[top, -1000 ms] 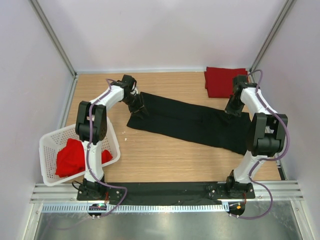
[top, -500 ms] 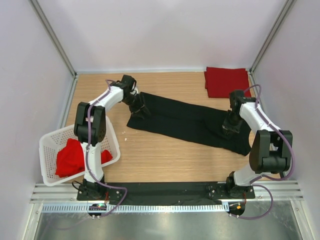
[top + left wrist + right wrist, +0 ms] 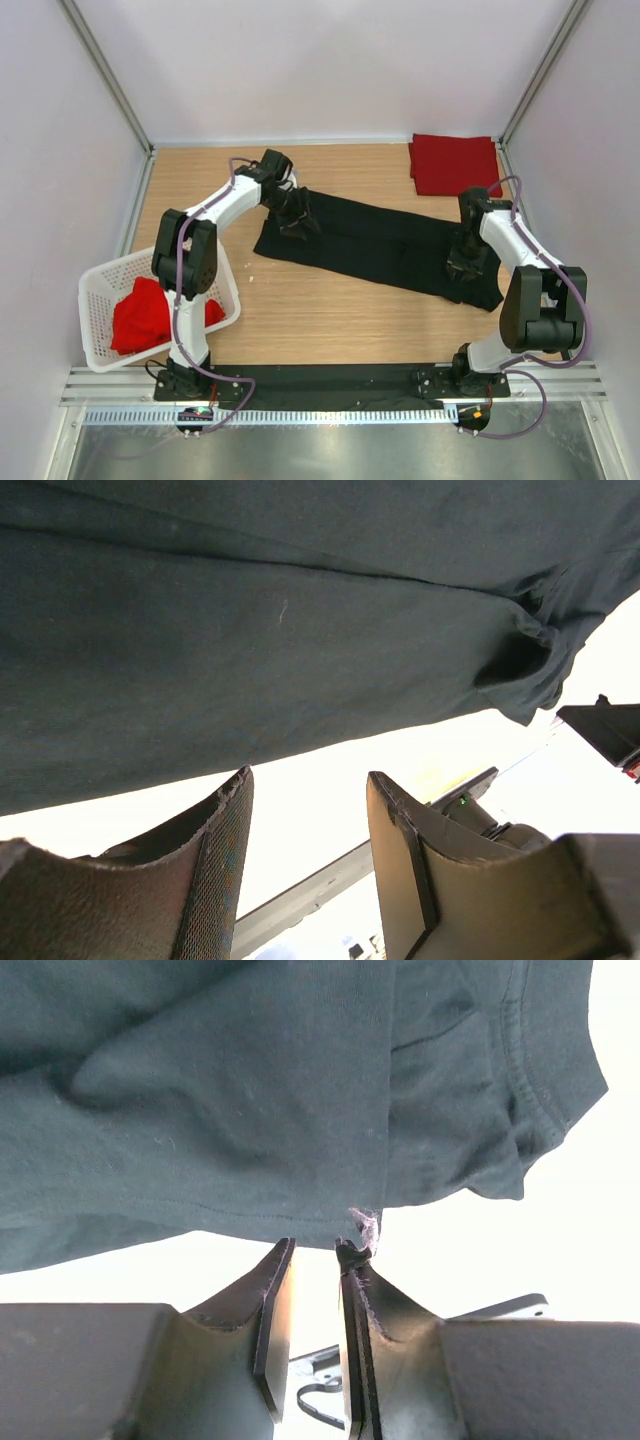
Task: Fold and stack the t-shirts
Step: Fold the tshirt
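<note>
A black cotton t-shirt (image 3: 375, 240) lies as a long, half-folded strip across the wooden table (image 3: 330, 320). The left gripper (image 3: 308, 785) is about half open and the right gripper (image 3: 315, 1250) is barely parted, neither holding cloth. A folded red t-shirt (image 3: 455, 163) sits at the far-right corner; a crumpled red t-shirt (image 3: 145, 315) waits in the white lattice basket (image 3: 100, 290).

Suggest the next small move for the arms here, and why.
Probably lift the left tool and right tool clear: both stand open, holding nothing, and the black t-shirt lies flat as a long band, seemingly ready for a crosswise fold.
</note>
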`<state>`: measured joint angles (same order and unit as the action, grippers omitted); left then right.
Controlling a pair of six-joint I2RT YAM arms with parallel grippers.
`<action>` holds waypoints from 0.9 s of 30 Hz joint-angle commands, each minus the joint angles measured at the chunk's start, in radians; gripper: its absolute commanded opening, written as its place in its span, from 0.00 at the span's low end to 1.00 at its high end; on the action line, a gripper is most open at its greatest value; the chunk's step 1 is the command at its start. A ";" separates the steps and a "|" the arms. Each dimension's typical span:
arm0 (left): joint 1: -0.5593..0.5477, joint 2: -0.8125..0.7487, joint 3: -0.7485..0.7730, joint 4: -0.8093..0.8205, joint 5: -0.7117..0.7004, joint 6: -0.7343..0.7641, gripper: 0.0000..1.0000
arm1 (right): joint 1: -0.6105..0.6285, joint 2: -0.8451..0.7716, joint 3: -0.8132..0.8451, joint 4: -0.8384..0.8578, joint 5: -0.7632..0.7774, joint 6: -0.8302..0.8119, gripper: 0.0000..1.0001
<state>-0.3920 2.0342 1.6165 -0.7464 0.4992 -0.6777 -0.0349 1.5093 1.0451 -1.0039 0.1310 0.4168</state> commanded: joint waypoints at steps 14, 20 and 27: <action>0.002 -0.011 0.057 0.027 0.091 -0.016 0.50 | 0.035 0.120 0.151 0.144 -0.265 0.119 0.30; -0.109 0.014 0.085 0.174 0.208 -0.036 0.60 | -0.086 0.054 0.113 0.039 -0.178 0.103 0.47; -0.214 0.136 0.140 0.499 0.245 -0.232 0.61 | -0.261 0.011 0.036 0.119 -0.199 0.077 0.48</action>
<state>-0.5854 2.1307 1.7226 -0.4576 0.6846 -0.7925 -0.2916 1.5593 1.1019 -0.9096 -0.0734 0.5076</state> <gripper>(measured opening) 0.610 0.478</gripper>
